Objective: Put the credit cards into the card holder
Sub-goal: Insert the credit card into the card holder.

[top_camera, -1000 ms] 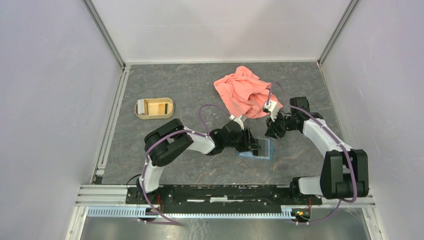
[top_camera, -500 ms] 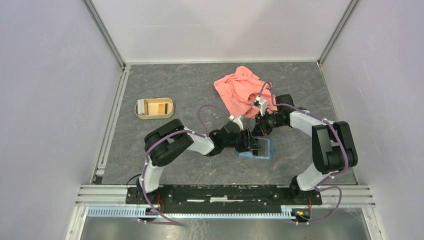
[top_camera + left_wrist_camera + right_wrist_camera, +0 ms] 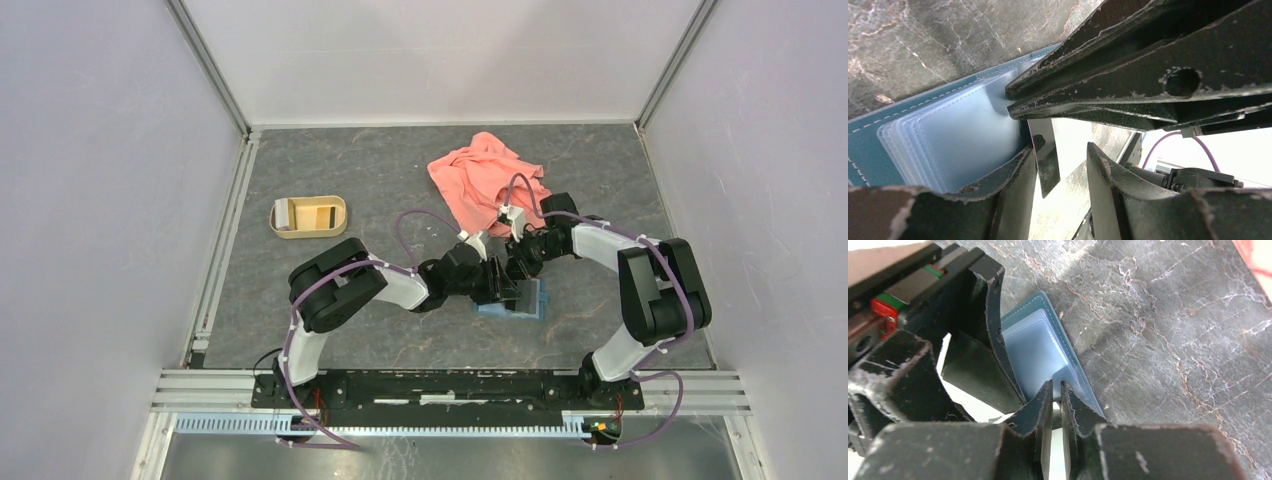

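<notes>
Wallet (image 3: 533,305) lies open on the table (image 3: 380,170), centre-right, just ahead of the arm bases, pale-blue slot side up. Left gripper (image 3: 1062,150) is low over it, jaws released, roughly half apart. A thin dark card (image 3: 1045,160) stands on edge between them, against one finger and clear of the other, one end at the edge of the slots. Its colour is lost in shadow. Right gripper (image 3: 1053,390) sits on the wallet's far side, fingers clenched to a slit, tips at the slot panel beside that card; can't tell if anything is nipped. Farther back, left: tan tray (image 3: 307,235) with orange-gold cards (image 3: 322,213) inside, well apart from the wallet. Farthest: bunched pink cloth (image 3: 480,185), just behind the right wrist.
</notes>
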Available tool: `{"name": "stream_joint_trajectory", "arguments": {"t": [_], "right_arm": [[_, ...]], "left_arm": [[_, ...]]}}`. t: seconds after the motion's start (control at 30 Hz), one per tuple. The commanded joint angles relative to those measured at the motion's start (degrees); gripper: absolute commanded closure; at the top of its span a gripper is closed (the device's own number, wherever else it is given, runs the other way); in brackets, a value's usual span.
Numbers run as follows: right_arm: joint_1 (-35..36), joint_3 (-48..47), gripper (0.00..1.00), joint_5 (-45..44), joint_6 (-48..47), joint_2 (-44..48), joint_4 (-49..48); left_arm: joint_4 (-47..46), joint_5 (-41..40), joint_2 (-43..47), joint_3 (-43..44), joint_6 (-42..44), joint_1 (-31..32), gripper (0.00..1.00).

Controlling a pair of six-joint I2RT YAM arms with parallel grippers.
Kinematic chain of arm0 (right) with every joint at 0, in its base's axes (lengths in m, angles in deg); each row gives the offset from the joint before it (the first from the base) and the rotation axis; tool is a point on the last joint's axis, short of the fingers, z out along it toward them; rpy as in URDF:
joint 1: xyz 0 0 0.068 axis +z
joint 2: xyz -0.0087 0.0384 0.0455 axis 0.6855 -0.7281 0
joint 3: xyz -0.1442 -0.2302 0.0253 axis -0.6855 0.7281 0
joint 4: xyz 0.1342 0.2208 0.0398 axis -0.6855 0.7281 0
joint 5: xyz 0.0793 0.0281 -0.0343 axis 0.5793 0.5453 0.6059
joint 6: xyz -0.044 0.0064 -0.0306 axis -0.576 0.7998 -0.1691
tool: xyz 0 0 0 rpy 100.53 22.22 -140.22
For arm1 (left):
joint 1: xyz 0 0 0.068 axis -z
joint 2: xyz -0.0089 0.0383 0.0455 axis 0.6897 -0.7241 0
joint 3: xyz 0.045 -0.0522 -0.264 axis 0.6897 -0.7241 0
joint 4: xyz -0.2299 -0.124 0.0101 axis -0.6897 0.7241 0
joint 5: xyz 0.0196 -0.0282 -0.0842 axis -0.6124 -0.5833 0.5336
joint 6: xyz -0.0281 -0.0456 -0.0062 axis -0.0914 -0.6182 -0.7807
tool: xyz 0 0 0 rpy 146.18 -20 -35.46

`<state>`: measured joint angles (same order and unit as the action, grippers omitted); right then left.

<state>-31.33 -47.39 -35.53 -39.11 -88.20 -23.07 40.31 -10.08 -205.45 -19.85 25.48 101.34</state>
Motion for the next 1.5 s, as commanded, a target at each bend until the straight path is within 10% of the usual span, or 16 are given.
{"name": "stream_joint_trajectory", "arguments": {"t": [0.0,1.47], "right_arm": [[0.06,-0.55,0.84,-4.93,-3.20,0.72,2.82],[-5.79,-3.45,0.77,8.96,-19.49,8.76,12.50]], "left_arm": [[2.61,-0.75,0.71,0.03,2.74,-0.25,0.51],[20.83,-4.05,8.54,5.35,18.42,1.51,0.55]]}}
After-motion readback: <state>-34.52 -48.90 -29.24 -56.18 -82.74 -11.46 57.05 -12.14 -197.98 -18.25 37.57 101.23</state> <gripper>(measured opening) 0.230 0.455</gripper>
